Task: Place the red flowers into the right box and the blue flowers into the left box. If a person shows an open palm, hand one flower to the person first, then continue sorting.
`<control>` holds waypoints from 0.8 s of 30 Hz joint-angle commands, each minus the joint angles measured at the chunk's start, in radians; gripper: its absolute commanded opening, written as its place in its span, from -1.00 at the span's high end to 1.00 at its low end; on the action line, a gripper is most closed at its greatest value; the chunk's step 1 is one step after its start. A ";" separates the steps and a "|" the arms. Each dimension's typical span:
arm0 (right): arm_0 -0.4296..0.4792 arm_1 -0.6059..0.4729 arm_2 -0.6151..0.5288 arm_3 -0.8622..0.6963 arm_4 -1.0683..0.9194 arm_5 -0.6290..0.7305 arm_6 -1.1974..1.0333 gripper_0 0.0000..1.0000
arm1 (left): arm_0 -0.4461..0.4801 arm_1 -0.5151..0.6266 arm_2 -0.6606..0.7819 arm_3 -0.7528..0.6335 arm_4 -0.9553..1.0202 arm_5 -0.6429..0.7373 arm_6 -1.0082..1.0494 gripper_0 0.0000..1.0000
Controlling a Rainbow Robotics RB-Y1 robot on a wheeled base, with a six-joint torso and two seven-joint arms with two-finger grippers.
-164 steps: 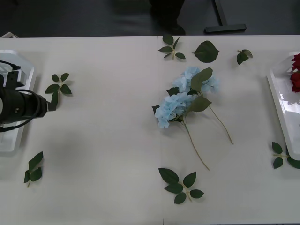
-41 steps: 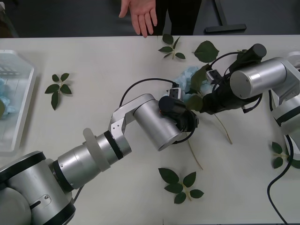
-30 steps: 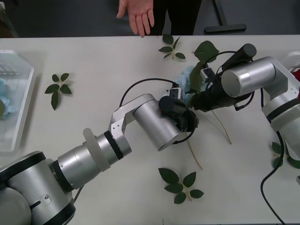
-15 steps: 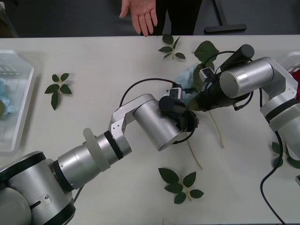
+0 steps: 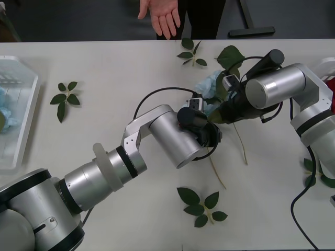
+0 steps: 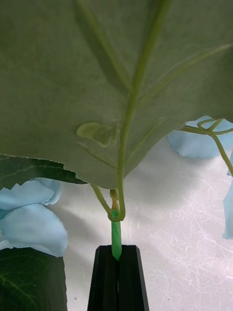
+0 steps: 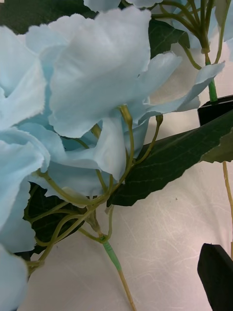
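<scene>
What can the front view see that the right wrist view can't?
Front view alone: a person's open palm beyond the table's far edge, the left box with a blue flower in it, loose leaf sprigs, and the left gripper at the flowers mid-table.

Right wrist view alone: the right gripper's black fingers shut on a green stem below a big leaf.

Both: the pale blue flowers and the white table.

Front camera looks down from above the arms across the table (image 5: 104,63); both wrist cameras sit very close, sharing the blue flowers (image 5: 207,89) (image 6: 29,223) (image 7: 87,73).
</scene>
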 commanded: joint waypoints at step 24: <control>-0.231 -0.135 -0.399 -0.010 -0.714 -0.412 0.538 1.00 | -0.045 -0.034 -0.015 -0.009 -0.011 -0.014 -0.027 -1.00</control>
